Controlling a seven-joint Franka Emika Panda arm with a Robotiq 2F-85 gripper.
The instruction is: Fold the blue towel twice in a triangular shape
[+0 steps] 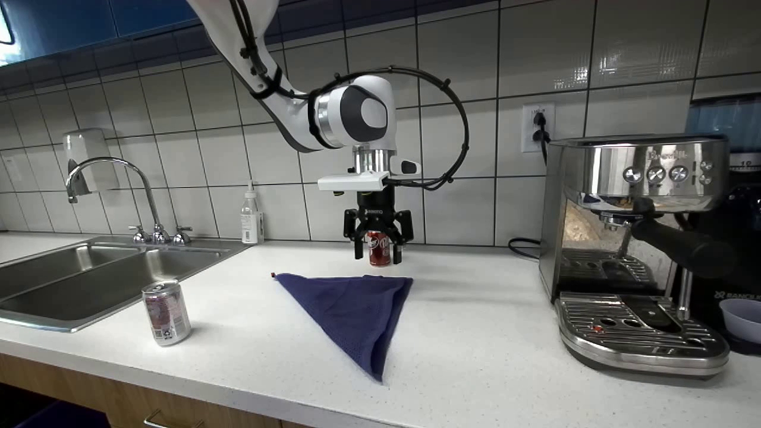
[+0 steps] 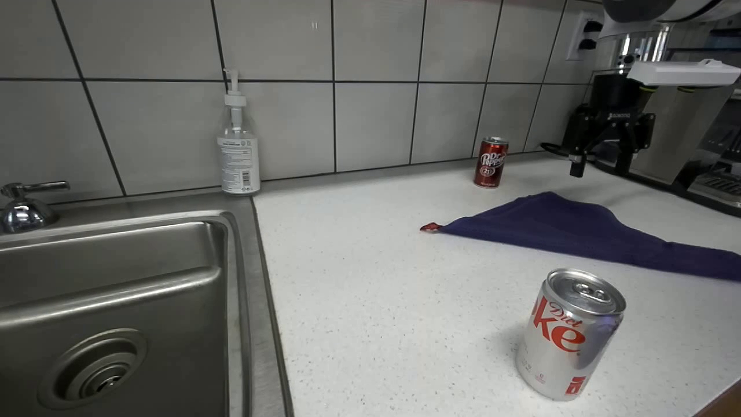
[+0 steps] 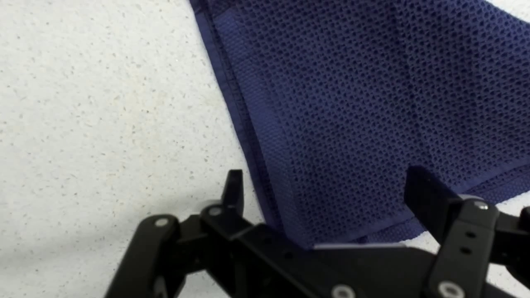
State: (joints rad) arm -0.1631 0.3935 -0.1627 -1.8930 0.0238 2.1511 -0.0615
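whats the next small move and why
Probably lower the hand and pinch the blue towel near its corner: the wrist view shows that corner between the open jaws, nothing is held, and the towel lies in a rough triangle that may need another fold.

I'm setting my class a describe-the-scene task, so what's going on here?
A robot arm has a blue towel to fold; the towel lies in a rough triangle on the counter. The gripper is open above a corner of it, holding nothing. Layered edges suggest at least one fold; whether there is a second, I can't tell. A red can and a silver can stand nearby.
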